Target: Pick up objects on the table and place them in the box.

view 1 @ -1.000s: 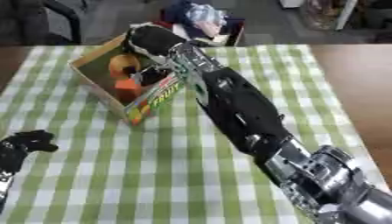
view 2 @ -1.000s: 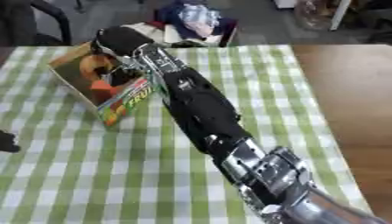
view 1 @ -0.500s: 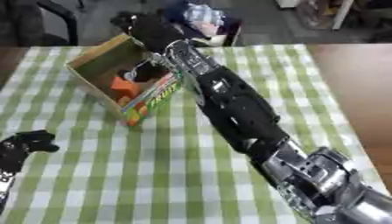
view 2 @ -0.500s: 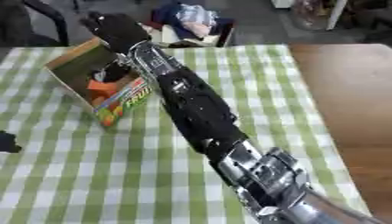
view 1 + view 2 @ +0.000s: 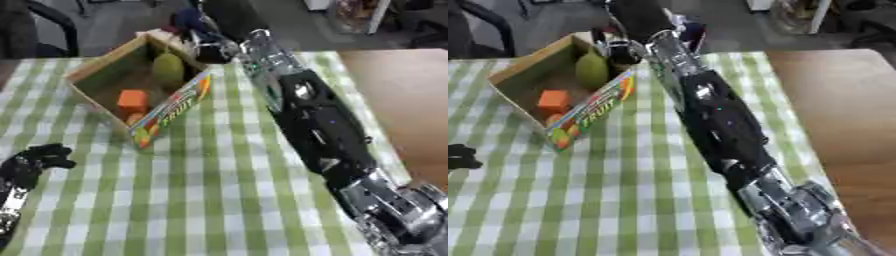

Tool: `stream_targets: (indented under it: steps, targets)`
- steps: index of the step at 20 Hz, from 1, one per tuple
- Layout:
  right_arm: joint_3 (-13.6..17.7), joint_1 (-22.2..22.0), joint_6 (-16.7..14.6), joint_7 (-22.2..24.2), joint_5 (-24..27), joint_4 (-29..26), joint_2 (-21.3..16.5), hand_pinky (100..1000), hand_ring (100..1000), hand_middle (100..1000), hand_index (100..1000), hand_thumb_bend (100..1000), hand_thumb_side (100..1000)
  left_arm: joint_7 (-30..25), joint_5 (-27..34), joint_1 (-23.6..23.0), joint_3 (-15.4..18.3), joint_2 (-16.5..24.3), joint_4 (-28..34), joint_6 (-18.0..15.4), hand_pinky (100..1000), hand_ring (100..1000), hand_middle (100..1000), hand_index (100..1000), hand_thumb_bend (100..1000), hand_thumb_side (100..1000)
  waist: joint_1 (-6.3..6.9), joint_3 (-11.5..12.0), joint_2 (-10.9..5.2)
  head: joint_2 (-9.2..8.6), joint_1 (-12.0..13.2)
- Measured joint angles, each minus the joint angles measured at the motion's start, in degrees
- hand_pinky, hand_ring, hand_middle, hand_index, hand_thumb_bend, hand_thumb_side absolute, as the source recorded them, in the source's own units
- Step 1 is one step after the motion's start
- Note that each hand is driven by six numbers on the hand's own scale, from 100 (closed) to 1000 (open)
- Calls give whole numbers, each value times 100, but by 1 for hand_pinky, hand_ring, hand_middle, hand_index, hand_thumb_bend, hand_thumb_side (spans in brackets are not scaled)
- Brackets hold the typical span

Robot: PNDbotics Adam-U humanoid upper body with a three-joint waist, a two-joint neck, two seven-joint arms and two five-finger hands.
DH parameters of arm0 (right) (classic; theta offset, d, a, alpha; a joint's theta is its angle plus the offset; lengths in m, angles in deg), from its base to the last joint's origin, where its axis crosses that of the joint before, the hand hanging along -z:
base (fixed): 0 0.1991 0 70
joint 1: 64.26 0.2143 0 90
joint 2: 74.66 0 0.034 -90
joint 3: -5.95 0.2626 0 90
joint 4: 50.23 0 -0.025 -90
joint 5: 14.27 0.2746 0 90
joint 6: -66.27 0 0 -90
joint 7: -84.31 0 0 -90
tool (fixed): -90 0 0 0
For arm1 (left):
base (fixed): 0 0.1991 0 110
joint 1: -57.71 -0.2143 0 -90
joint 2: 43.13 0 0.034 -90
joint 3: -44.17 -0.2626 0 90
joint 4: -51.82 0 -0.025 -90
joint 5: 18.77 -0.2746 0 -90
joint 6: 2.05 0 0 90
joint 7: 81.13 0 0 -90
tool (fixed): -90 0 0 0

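Reaching the full length of the green-checked tablecloth, the robot's right arm ends at the far corner of the cardboard box, with the right hand at the rim beside a pale green, pear-shaped fruit. The hand is blurred and dark against the background, so whether its fingers are spread or closed cannot be told, nor whether they touch the fruit or are just clear of it. The fruit stands upright against the box's far inner wall, its long axis running up toward the hand, stem end nearest the fingers. An orange block lies lower in the box, with something small and rounded just beneath it near the printed front wall. The left hand hovers over the lower left of the cloth, fingers open and empty, well apart from the box. No loose item shows on the visible cloth, so the placing appears largely done. The relation that matters now is hand to fruit: the fruit lies just left of and below the right hand, inside the walls, so any withdrawal would best go up and to the right, clear of the rim, lest the box be tipped or dragged.
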Motion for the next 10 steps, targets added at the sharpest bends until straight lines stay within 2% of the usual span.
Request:
stream_targets:
  steps: [3,5,7,10]
  targets:
    - [-8,-518,318,146,1526,-886,-420,613,668,715,833,100,414,52,-40,-34,36,1,-16,9,854,681,710,827,100,896,9,-125,0,7,88]
    - [50,-886,454,152,2268,-1396,-598,608,663,710,832,100,432,84,-57,-40,59,1,-18,8,855,682,710,827,100,897,34,-183,0,22,136]
    - [162,-1285,535,105,2820,-1837,-708,600,657,706,835,100,462,111,-75,-48,71,2,-19,12,855,682,710,827,100,897,48,-238,0,53,170]
    - [346,-1845,586,17,3367,-2328,-762,592,651,701,836,100,492,152,-89,-70,98,2,-20,17,855,682,711,827,100,898,54,-300,0,87,216]
